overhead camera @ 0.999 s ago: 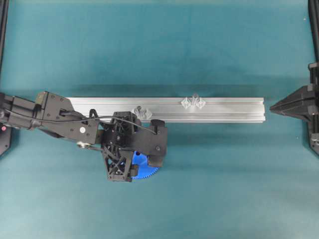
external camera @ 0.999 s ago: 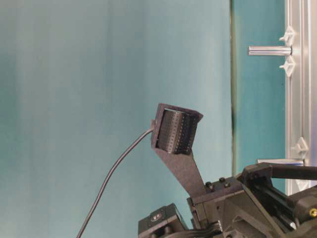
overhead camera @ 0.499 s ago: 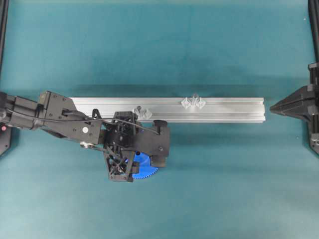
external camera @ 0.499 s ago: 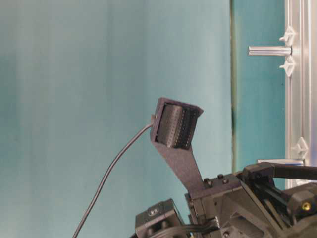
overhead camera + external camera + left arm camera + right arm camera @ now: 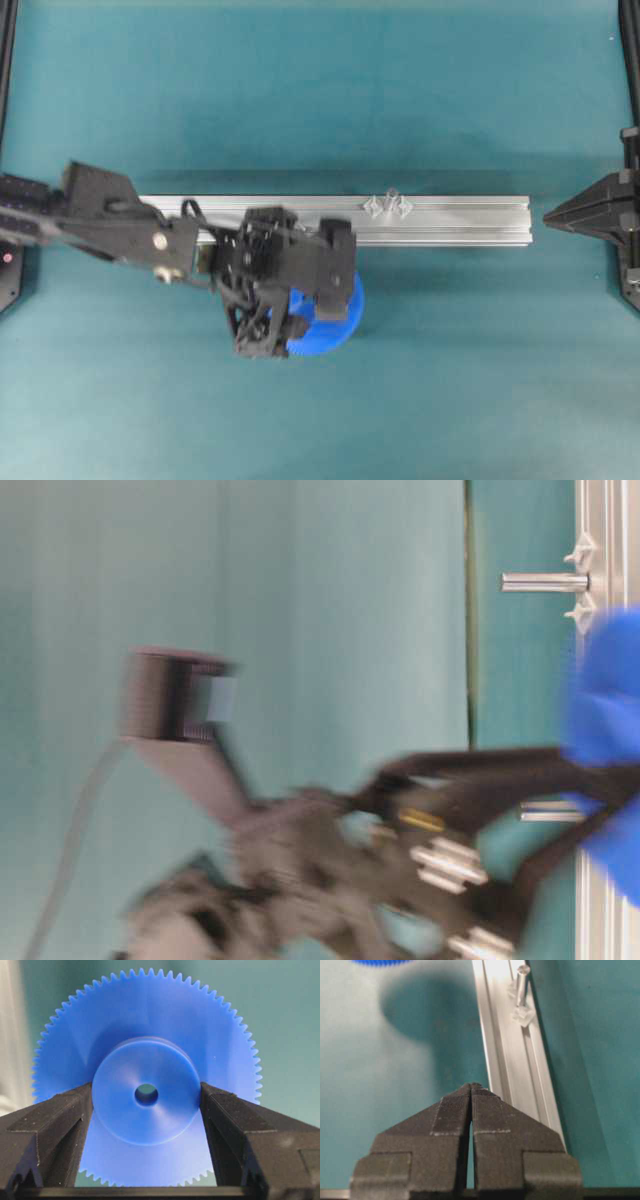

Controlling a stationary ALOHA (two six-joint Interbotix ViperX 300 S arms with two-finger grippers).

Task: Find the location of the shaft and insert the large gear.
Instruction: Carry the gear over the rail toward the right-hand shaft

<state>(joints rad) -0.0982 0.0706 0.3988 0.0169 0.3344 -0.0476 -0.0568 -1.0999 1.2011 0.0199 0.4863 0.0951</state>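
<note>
The long aluminium rail (image 5: 340,220) lies across the middle of the teal table (image 5: 450,380), running from nine o'clock to three o'clock in the overhead view, unmoved. The left arm (image 5: 110,215) is what has changed: a second ago it hung low over the table with only a sliver of blue showing under it, and now it sits nearer the rail's front edge with far more of the wheel exposed, while the table-level view is smeared by motion, so the lift appears to be under way. The left gripper (image 5: 146,1105) has narrowed from wide and now clamps the raised hub of the large gear (image 5: 335,318), one black finger (image 5: 55,1130) at nine o'clock of the hub and the other at three o'clock, the centre hole clear between them. The gear therefore hangs in the grip, just at six o'clock of the rail and left of its middle. The shaft (image 5: 391,196) stands between its two clear brackets at about one o'clock from the gear, well apart from it. The pick-up looks done; carrying the gear over and lining its hole with the pin is what remains. The right gripper (image 5: 471,1091) waits at three o'clock with its jaws pressed together, holding nothing.
</note>
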